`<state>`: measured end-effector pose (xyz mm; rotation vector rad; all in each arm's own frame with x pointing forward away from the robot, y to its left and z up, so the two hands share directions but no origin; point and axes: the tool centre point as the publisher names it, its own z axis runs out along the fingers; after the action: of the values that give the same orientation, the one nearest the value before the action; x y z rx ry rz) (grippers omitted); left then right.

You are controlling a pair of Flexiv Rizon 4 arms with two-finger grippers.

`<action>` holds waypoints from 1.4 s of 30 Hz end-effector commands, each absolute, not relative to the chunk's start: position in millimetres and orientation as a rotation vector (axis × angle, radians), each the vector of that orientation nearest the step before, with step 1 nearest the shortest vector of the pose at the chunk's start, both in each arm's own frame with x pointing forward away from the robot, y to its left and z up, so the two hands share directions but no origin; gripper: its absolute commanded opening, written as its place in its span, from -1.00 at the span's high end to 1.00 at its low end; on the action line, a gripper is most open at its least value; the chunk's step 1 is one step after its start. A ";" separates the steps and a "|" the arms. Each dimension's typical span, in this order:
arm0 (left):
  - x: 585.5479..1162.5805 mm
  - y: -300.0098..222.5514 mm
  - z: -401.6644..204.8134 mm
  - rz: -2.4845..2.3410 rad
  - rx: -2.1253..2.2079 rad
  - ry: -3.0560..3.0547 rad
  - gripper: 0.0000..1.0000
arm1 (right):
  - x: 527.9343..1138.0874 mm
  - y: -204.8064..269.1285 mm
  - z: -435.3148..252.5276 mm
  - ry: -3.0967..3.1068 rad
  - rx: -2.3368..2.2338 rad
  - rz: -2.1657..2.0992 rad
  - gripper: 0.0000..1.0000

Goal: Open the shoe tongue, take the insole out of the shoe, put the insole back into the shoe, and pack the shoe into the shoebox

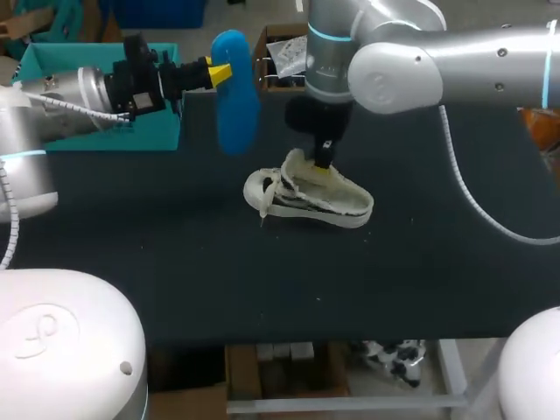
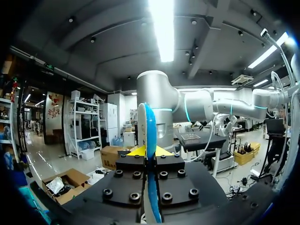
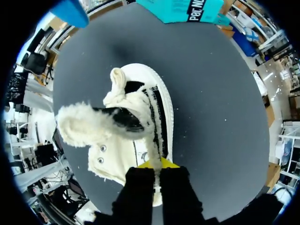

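Item 1, flat blue insole (image 1: 236, 96): out of the shoe and held in the air over the far left of the dark bench (image 1: 175, 262); left pincer (image 1: 219, 74) closed on it, yellow tips nearly together with the thin sheet clamped between them.

Item 2, white fleece-lined shoe (image 1: 337, 206): lying near the middle of the bench, well apart from the insole; fleecy tongue (image 3: 82, 124) folded out, mouth open; right pincer (image 1: 322, 168) down on it from above, narrowly closed on the shoe's upper edge.

Item 3, teal cardboard shoebox (image 1: 153, 131): far left of the bench, behind the left arm.

Step in hand, as judged: returning the insole. You should keep the right pincer's hold so the shoe cannot slide; bring the insole down toe end first, lined up with the shoe's length; feed it under the tongue rather than onto it; let go only once the heel end lies flat inside; watch for the soft sheet buckling against the fleece.

Writing: the shoebox's side carries a dark label with white lettering, only partly in view; nothing legible shows on the shoe or the insole.
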<state>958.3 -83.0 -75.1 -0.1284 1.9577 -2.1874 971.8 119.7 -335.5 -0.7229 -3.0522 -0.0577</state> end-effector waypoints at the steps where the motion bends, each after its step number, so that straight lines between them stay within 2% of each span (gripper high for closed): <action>1: 985.0 -93.6 -67.5 -2.271 0.082 2.027 1.00 | 949.0 105.9 -322.2 -3.037 -0.894 -0.196 1.00; 18: 1031.1 -109.7 -43.8 -2.391 0.489 2.085 1.00 | 921.7 136.5 -297.3 -2.673 -1.565 -0.510 1.00; 28: 1051.3 -96.1 -58.8 -2.436 0.501 2.095 1.00 | 921.0 145.4 -325.7 -2.529 -1.636 -0.572 1.00; 42: 1049.8 -91.3 -59.6 -2.422 0.506 2.108 1.00 | 935.1 142.5 -343.3 -2.497 -1.573 -0.558 1.00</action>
<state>1046.9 -92.3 -59.0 0.4080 2.0806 -2.3973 928.9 142.2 -343.3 -1.5906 -2.5015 -0.5739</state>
